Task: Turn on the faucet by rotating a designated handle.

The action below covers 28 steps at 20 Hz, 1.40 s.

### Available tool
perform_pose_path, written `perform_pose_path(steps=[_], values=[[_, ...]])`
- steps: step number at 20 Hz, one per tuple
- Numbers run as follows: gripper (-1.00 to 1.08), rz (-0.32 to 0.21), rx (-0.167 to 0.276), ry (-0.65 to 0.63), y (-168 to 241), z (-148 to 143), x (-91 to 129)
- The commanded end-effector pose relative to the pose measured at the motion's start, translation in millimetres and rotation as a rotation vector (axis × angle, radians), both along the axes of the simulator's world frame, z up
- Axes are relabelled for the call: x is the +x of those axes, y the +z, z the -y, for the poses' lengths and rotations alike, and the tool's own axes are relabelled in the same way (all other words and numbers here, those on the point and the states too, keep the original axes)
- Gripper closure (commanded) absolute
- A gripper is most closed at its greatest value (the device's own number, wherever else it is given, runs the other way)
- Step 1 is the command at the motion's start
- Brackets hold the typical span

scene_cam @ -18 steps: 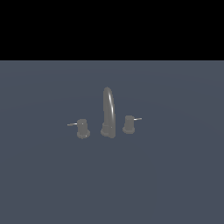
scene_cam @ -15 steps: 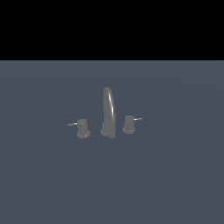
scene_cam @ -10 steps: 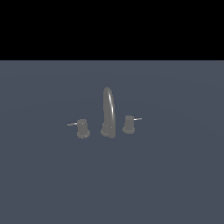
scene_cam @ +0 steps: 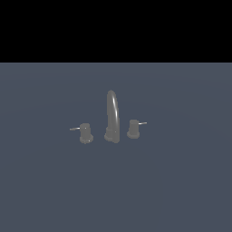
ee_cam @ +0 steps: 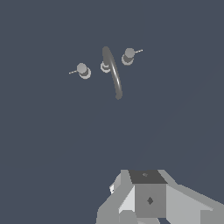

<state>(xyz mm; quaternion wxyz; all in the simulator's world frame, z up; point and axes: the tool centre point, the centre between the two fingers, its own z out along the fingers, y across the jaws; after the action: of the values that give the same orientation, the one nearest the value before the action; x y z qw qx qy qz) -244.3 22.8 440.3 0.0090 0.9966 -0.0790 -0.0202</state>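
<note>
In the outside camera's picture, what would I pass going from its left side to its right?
Lever rod → designated handle → spout → twin knob → its lever, pointing to the exterior view's right. All stand on the plain grey floor.

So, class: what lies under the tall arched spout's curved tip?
Only bare grey surface shows beneath the spout; no basin. Its round base hides what it stands on.
</note>
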Motion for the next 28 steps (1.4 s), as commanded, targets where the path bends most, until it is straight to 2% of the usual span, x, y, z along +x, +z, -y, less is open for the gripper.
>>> perform_pose_path(steps=[1, 13, 28], values=[[1.08, 0.001, 0.000, -0.043, -13, -9, 3], [1.08, 0.009, -0.001, -0.291, -88, -57, 33], [1.08, 0.018, 0.002, -0.589, -179, -105, 86]])
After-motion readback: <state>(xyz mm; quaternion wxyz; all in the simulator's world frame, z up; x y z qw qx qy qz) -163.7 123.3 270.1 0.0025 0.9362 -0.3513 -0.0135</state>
